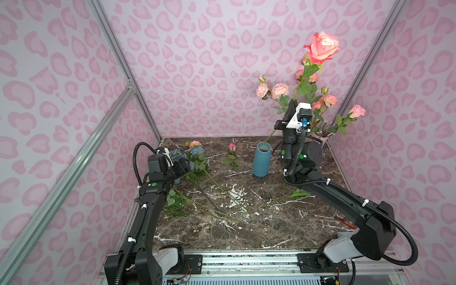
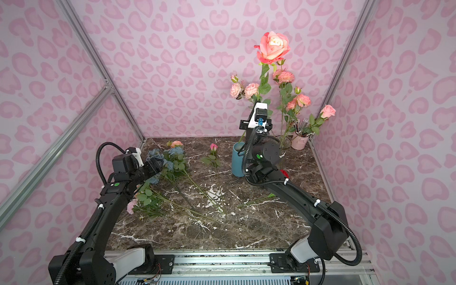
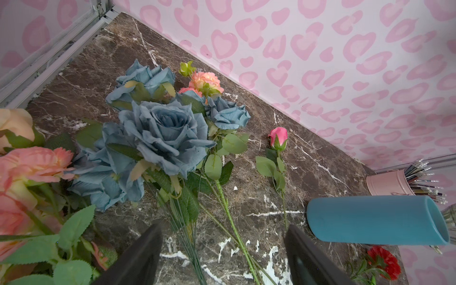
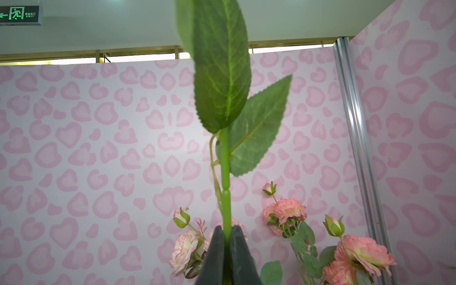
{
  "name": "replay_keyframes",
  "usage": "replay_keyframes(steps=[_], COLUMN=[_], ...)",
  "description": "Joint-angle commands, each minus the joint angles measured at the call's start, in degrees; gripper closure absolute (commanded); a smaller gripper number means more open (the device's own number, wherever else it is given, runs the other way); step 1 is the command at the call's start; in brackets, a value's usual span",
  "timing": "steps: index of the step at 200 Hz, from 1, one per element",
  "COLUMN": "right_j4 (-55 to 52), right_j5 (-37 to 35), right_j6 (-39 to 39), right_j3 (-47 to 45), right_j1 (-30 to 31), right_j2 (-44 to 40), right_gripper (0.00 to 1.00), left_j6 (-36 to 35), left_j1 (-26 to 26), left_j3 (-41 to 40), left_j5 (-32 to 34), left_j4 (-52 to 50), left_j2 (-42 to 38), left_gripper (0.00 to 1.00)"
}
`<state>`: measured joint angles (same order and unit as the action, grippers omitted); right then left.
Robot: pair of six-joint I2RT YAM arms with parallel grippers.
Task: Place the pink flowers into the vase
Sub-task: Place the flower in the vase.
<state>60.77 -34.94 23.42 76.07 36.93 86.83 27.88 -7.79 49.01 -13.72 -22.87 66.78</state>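
Now the right end effector clenches a smooth green stem, its layered salmon rose high above, lower tip at the mouth of the matte teal cylindrical vase; the left end effector gapes empty over the marbled tabletop.

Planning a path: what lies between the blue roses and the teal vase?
One pink rosebud on a short leafy stem, lying flat; seen in the left wrist view.

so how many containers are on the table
3: the blue vase mid-table, a pink bucket in the far right corner, and a glass vase beside it, partly blocked from view.
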Motion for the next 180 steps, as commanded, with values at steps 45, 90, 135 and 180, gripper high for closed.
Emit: replay_keyframes(steps=[45, 90, 135, 180], right_j4=[1.15, 1.23, 0.69, 0.4], right_j5=[0.79, -0.55, -1.7, -2.94], right_j6=[-0.64, -3.76, -12.43, -17.56], right_j3=[1.27, -2.12, -6.57, -9.42], right_j1=[-1.15, -1.77, -3.26, -4.48], right_j2=[4.9, 6.75, 8.09, 10.69], right_gripper=[1.0, 1.0, 1.0, 1.0], left_j6=[-0.19, -0.19, -0.11, -0.19], left_j1=[-0.73, -0.96, -1.09, -1.09], left_j3=[-0.1, -0.15, -0.22, -0.42], left_j5=[-0.83, -1.13, -1.31, -1.49], left_j4=[3.01, 3.08, 3.15, 3.27], left_j2=[0.3, 0.38, 0.29, 0.15], left_gripper=[0.19, 0.19, 0.19, 0.19])
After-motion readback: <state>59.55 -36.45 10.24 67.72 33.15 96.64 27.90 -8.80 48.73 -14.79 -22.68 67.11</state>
